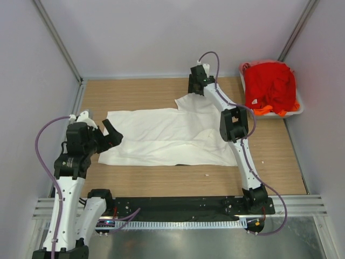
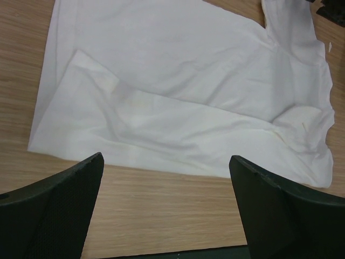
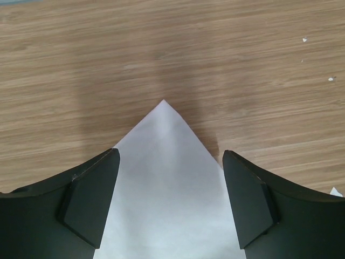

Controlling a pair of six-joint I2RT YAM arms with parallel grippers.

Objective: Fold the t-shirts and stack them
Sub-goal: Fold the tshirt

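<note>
The white t-shirt (image 1: 167,137) is lying spread flat in the middle of the wooden table (image 1: 161,183), its long side running left to right. In the left wrist view the white t-shirt (image 2: 188,91) is being shown with its near part folded over onto itself, a slanted fold edge crossing the cloth. One sleeve (image 1: 188,102) is sticking out toward the far edge of the table. In the right wrist view a pointed corner (image 3: 164,124) of that white cloth is lying flat on the wood.

The red t-shirts (image 1: 272,86) are being held in a heap inside the pale tub (image 1: 298,108) at the far right corner of the table, well apart from the white one. An orange t-shirt (image 1: 262,110) is peeking out at the near side of the heap.

The left gripper (image 1: 110,135) is being held just beside the left edge of the white shirt. The left gripper (image 2: 166,159) is being carried with its jaws fully spread and nothing between them.

The right gripper (image 1: 198,81) is being held over the far sleeve. The right gripper (image 3: 171,154) is being carried with its jaws wide apart, the cloth corner lying between the fingers (image 3: 89,199) without being pinched.

A few small white specks (image 3: 304,39) are lying on the bare wood.
</note>
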